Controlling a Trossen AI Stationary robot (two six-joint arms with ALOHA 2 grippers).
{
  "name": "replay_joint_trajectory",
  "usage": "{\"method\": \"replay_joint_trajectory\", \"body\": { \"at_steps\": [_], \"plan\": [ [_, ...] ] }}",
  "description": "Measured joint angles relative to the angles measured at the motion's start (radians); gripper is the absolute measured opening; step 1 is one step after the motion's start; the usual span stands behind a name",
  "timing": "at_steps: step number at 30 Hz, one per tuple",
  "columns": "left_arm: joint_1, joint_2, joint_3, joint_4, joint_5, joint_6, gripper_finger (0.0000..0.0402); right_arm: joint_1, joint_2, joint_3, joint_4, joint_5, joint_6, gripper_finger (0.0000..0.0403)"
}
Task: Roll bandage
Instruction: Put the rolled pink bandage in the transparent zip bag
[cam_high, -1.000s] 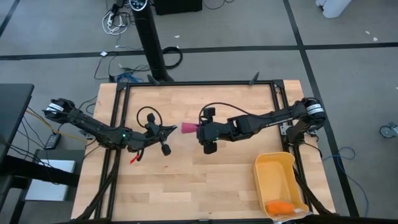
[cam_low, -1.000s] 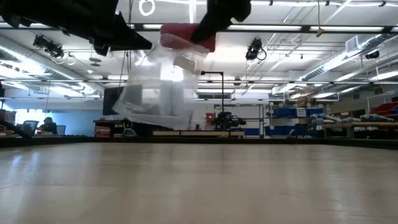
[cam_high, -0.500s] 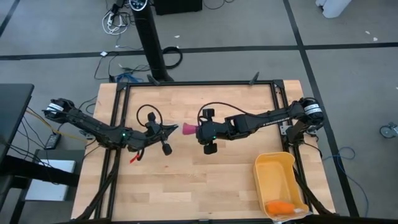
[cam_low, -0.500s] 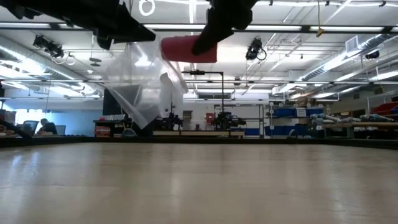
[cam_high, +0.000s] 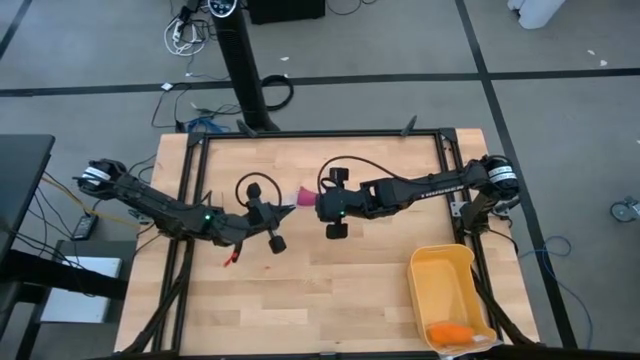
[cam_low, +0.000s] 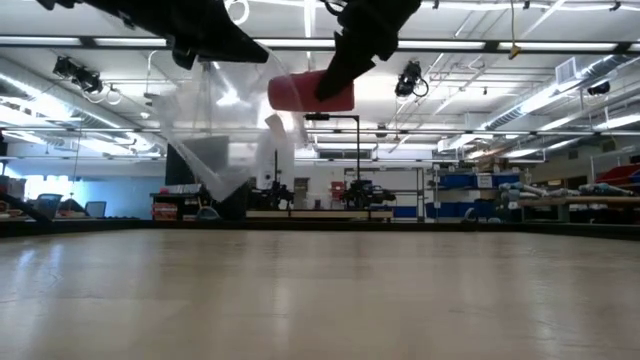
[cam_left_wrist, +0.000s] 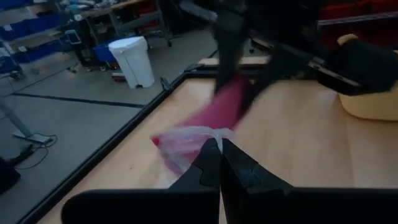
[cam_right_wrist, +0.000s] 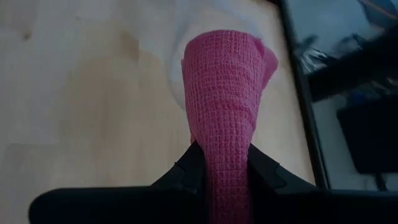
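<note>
Right gripper (cam_high: 318, 199) pinched the rolled bandage (cam_high: 306, 197) mid-air over the table's center, long axis pointing at the left gripper (cam_high: 281, 209), clamped on the plastic bag (cam_low: 215, 130) just beside it.

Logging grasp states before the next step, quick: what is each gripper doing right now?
Left gripper: closed on the clear plastic bag, held above the table.
Right gripper: closed on the rolled pink bandage, also in the air.

Since a second ago we see the left gripper (cam_high: 262, 213) shift toward the right gripper (cam_high: 322, 200), and the clear plastic bag (cam_low: 215, 130) now hangs beside the rolled bandage (cam_low: 308, 91).
</note>
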Motion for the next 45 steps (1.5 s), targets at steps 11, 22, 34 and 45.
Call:
{"method": "replay_joint_trajectory", "body": {
  "at_steps": [11, 22, 34, 45],
  "plan": [
    [0.023, 0.004, 0.001, -0.002, 0.034, -0.052, 0.0001, 0.029, 0.0, 0.0, 0.044, -0.093, -0.112, 0.0058],
    [0.023, 0.077, 0.0, 0.138, 0.116, -0.051, 0.0001, -0.021, 0.0, -0.001, 0.067, -0.2, -0.067, 0.0058],
    [0.022, 0.081, -0.012, 0.242, 0.14, -0.045, 0.0001, -0.02, 0.0, -0.001, 0.155, -0.212, -0.052, 0.0058],
    [0.023, 0.053, -0.236, 0.772, 0.264, 0.0, 0.0001, -0.01, -0.006, 0.0, 0.221, -0.172, -0.107, 0.0058]
  ]
}}
